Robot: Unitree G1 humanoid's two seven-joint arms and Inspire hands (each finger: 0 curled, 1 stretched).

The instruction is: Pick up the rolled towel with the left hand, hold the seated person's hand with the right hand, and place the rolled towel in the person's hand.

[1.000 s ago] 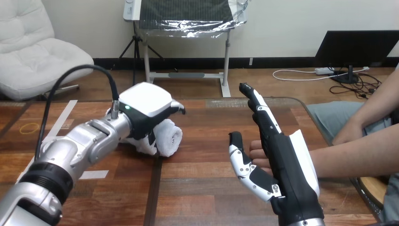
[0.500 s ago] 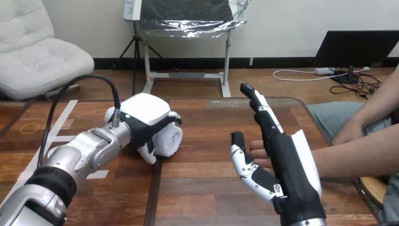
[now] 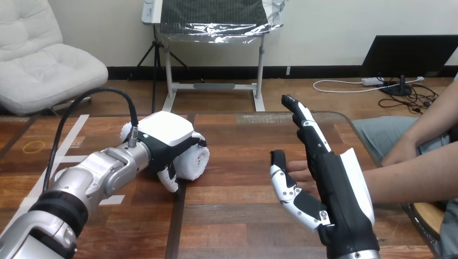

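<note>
Right now our left hand (image 3: 164, 143) sits over the rolled towel (image 3: 195, 161) with its fingers curled round the roll, so we have it wrapped. The towel looks to be resting on the table (image 3: 232, 216), not yet lifted. Well to the right of the towel, our right hand (image 3: 337, 199) stands on edge with its fingers straight and thumb spread, gripping nothing. The person's hand (image 3: 298, 175) also lies to the right of the towel, its fingertips showing between our thumb and palm; we cannot tell whether they touch us. We judge two risks from here. The soft roll could unwind or slip out if our grasp is shallow when we lift. Closing the right hand carelessly could miss or pinch the person's fingers.
</note>
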